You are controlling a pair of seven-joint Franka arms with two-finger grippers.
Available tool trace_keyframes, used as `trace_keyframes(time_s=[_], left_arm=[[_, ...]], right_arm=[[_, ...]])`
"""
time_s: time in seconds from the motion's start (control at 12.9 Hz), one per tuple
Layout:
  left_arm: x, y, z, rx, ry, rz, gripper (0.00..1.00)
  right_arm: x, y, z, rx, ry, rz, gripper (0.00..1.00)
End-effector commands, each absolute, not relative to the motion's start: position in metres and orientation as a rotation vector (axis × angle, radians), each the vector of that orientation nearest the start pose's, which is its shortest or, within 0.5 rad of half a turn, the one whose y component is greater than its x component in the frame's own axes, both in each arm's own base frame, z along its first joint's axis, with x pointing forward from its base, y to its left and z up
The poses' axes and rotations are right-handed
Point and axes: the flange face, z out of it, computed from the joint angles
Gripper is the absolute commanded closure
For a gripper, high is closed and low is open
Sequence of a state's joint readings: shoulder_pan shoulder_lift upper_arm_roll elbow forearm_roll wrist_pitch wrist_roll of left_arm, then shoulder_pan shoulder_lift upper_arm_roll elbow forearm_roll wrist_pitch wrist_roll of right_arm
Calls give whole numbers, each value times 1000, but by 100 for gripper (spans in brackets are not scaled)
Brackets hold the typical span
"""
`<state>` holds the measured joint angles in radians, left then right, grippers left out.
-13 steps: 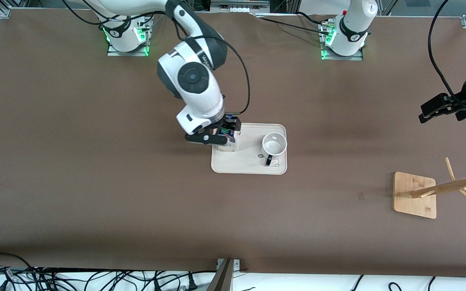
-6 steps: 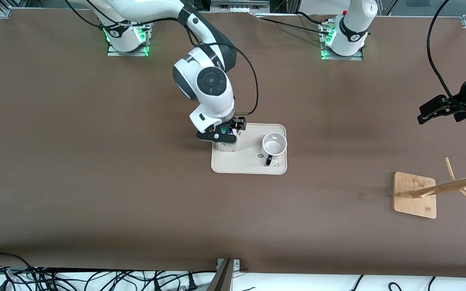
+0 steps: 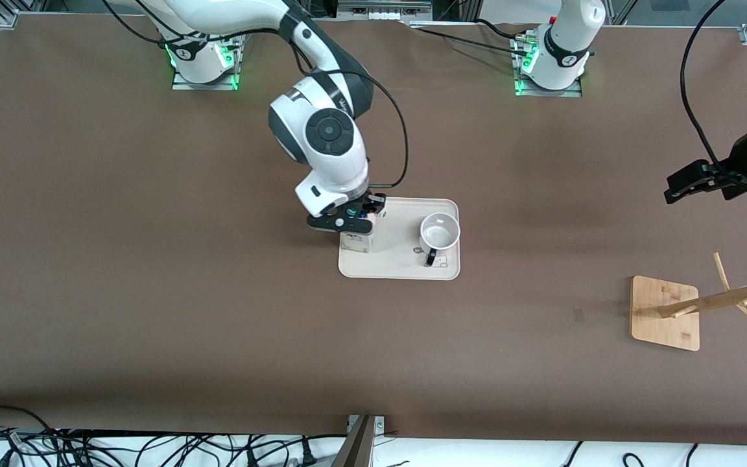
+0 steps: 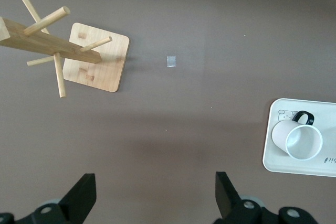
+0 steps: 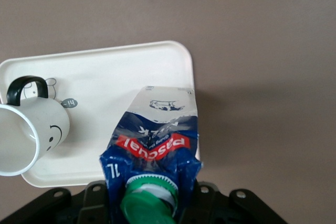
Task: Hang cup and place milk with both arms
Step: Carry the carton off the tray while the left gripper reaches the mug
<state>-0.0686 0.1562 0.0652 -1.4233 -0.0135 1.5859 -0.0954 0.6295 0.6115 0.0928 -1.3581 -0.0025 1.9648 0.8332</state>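
Right end effector [image 3: 355, 216] newly around milk [image 5: 152, 145]

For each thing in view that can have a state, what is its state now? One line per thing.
milk: upright on the tray, cap on, gripped near its top.
cup: upright on the tray, empty, not held.
tray: flat on the table.
wooden rack: standing, pegs bare.
right gripper: shut on the milk.
left gripper: open, over the bare table.

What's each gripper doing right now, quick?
Left gripper: open, holding nothing, waiting over bare table near the wooden rack.
Right gripper: closed on the milk carton, over the tray.
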Motion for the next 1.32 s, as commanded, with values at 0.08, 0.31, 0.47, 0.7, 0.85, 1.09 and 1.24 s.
trace_keyframes(time_s=[0.08,0.31,0.47,0.7,0.85,1.09,1.24], left_arm=[[607,-6,603,-3117,-132,-33,0],[605,-13,606,-3140,-127,-27,0],[607,-29,599,-3171,-96,-4,0],[618,-64,565,-3171,-11,80,0],[627,-95,532,-3169,66,155,0],[636,-142,486,-3161,170,217,0],[641,-165,451,-3164,105,255,0]], right_arm=[[597,378,438,-3064,37,163,54],[647,251,444,-3045,-136,220,53],[669,166,423,-3030,-201,259,53],[670,97,375,-3012,-216,301,53],[666,77,343,-3028,-192,291,53],[660,75,312,-3045,-181,271,52],[660,74,306,-3051,-184,267,43]])
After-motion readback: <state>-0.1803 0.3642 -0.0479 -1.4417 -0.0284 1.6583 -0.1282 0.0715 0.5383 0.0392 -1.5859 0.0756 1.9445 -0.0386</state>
